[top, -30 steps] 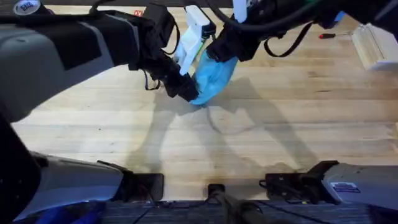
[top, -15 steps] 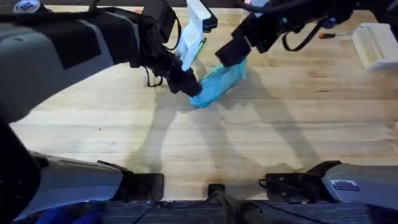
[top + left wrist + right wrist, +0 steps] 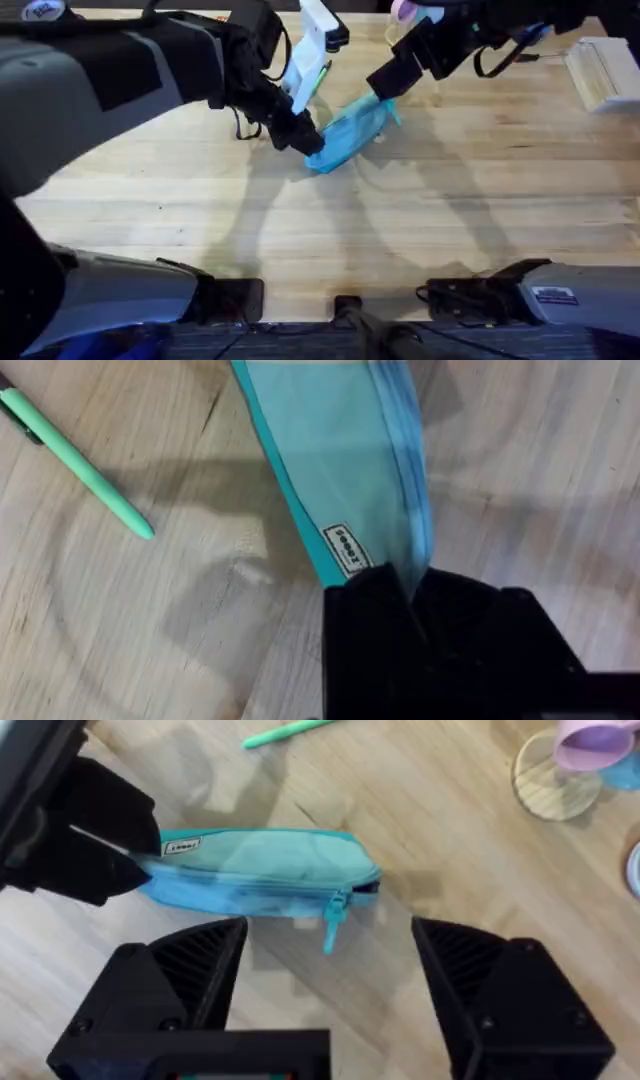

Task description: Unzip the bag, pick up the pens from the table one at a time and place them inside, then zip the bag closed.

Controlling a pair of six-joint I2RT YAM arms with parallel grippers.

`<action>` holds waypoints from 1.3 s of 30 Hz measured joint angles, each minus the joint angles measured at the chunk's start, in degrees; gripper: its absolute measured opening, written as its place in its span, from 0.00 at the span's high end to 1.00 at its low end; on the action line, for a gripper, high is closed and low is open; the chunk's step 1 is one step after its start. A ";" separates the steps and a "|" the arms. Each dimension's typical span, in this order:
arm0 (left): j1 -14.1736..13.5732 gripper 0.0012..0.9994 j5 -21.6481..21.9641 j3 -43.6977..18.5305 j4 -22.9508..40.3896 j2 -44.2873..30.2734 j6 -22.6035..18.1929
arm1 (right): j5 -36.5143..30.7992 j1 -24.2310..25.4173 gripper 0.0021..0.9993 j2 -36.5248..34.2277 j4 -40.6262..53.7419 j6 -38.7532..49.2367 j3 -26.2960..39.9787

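Held up off the bench point(image 3: 420, 230), the blue pouch point(image 3: 350, 135) serves as the landmark, and it looks fully zipped, with its teal pull point(image 3: 333, 923) hanging off 1 end.

To the pouch's left in the overhead view, the left end effector point(image 3: 305, 140) is clamped onto the pouch's nearer end; its wrist view shows the 2 black fingers point(image 3: 370, 610) pinching the fabric just beside the small white label point(image 3: 347, 548). That label sits on the teal edge band at the gripped end.

Just beyond the pouch, on its far side from the robot, lies 1 slim green pen point(image 3: 322, 74), partly covered by the white part of the left arm. It rests on the bare bench, apart from the pouch and not touching it; the left wrist view shows its length point(image 3: 80, 468) angled away from the fabric.

At the pouch's other end, the right end effector point(image 3: 385, 82) hovers above the zipper-pull end with nothing in it. Its 2 fingers point(image 3: 190, 970) are spread wide, with the pull lying between them below.

Farther right of the pouch, a pale wooden block point(image 3: 603, 72) stands near the bench's edge.
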State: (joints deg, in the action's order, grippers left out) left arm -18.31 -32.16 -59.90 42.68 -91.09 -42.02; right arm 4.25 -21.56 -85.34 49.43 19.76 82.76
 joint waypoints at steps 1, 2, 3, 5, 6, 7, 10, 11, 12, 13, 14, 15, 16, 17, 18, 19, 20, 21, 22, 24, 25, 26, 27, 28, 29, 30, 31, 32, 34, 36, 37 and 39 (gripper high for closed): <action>0.00 0.96 0.00 0.00 0.00 0.00 0.00 | -0.01 0.00 0.00 0.00 0.53 0.01 0.00; 0.00 0.96 0.00 0.00 0.00 0.00 0.00 | -0.02 0.00 0.00 0.00 1.05 0.01 0.00; 0.00 0.96 0.00 0.00 0.00 0.00 -0.02 | -0.02 0.00 0.00 0.00 1.45 0.00 0.00; 0.00 0.96 0.00 0.00 0.00 0.00 0.00 | -0.02 0.00 0.00 0.00 1.81 -0.02 0.00; 0.00 0.96 0.00 0.00 0.00 0.00 0.00 | -0.02 0.00 0.00 0.00 1.86 -0.06 0.00; 0.00 0.96 0.00 0.00 0.00 0.00 -0.01 | -0.02 0.00 0.00 0.00 1.88 -0.37 0.00; 0.00 0.96 0.00 0.00 0.00 0.00 0.00 | -0.01 0.00 0.00 0.00 2.60 -2.14 0.00; 0.00 0.96 0.00 0.00 0.00 0.00 -0.01 | 0.00 0.00 0.00 0.00 3.05 -2.65 0.00; 0.00 0.96 0.00 0.00 0.00 0.00 0.00 | 0.02 0.00 0.00 0.00 3.45 -3.09 0.00; 0.00 0.96 0.00 0.00 0.00 0.00 -0.01 | 0.02 0.00 0.00 0.00 3.59 -3.46 0.00; 0.00 0.96 0.00 0.00 0.00 0.00 0.00 | 0.01 0.00 0.00 0.00 3.63 -3.88 0.00; 0.00 0.96 0.00 0.00 0.00 0.00 -0.02 | 0.02 0.00 0.00 0.00 3.63 -4.45 0.00; 0.00 0.96 0.00 0.00 0.00 0.00 0.00 | 0.02 0.00 0.00 0.00 3.62 -5.00 0.00; 0.00 0.96 0.00 0.00 0.00 0.00 -0.01 | 0.01 0.00 0.00 0.00 3.62 -5.46 0.00; 0.00 0.96 0.00 0.00 0.00 0.00 0.00 | 0.02 0.07 0.00 0.00 3.63 -6.01 0.00; 0.00 0.96 0.00 0.00 0.00 0.00 0.00 | 0.02 0.14 0.00 0.00 3.61 -6.59 0.00; 0.00 0.96 0.00 0.00 0.00 0.00 0.00 | 0.02 0.25 0.00 0.00 3.63 -7.23 0.00; 0.00 0.96 0.00 0.00 0.00 0.00 0.00 | 0.02 0.40 0.00 0.00 3.67 -7.95 0.00; 0.00 0.96 0.00 0.00 0.00 0.00 0.00 | 0.02 0.60 0.00 0.00 3.77 -8.54 0.00; 0.00 0.96 0.00 0.00 0.00 0.00 0.00 | 0.04 1.15 0.00 0.18 4.42 -9.52 0.00; 0.00 0.96 0.00 0.00 0.00 0.00 0.00 | 0.04 1.47 0.00 0.44 4.84 -9.79 0.00; 0.00 0.96 0.00 0.00 0.00 0.00 0.00 | 0.04 1.79 0.00 0.82 5.02 -10.07 0.00; 0.00 0.96 0.00 0.00 0.00 0.00 0.00 | 0.04 2.22 0.00 1.40 5.05 -10.34 0.00; 0.00 0.96 0.00 0.00 0.00 0.00 -0.02 | 0.07 2.75 0.00 2.20 5.03 -10.53 0.00; 0.00 0.96 0.00 0.00 0.00 0.00 0.00 | 0.13 3.37 0.00 3.00 5.07 -10.60 0.00; 0.00 0.96 0.00 0.00 0.00 0.00 0.00 | 0.44 4.17 0.00 3.96 5.12 -10.65 0.00; 0.00 0.96 0.00 0.00 0.00 0.00 -0.02 | 1.12 5.16 0.00 5.04 5.14 -10.79 0.00; 0.00 0.96 0.00 0.00 0.00 0.00 0.00 | 1.92 6.15 0.00 6.06 5.15 -10.84 0.00; 0.00 0.96 0.00 0.00 0.00 0.00 0.00 | 3.97 8.38 0.00 8.29 5.10 -11.00 -0.14; 0.00 0.96 0.00 0.00 0.00 0.00 0.00 | 5.52 10.36 0.00 10.40 4.88 -11.07 -1.02; 0.00 0.96 0.00 0.00 0.00 0.00 -0.01 | 6.09 11.19 0.00 11.48 4.69 -11.21 -1.88; 0.00 0.96 0.00 0.00 0.00 0.00 0.00 | 6.88 12.14 0.00 13.15 3.71 -11.59 -3.91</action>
State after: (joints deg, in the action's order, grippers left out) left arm -18.31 -32.16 -59.90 42.68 -91.09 -42.02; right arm 11.13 -9.42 -72.19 53.14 8.17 78.85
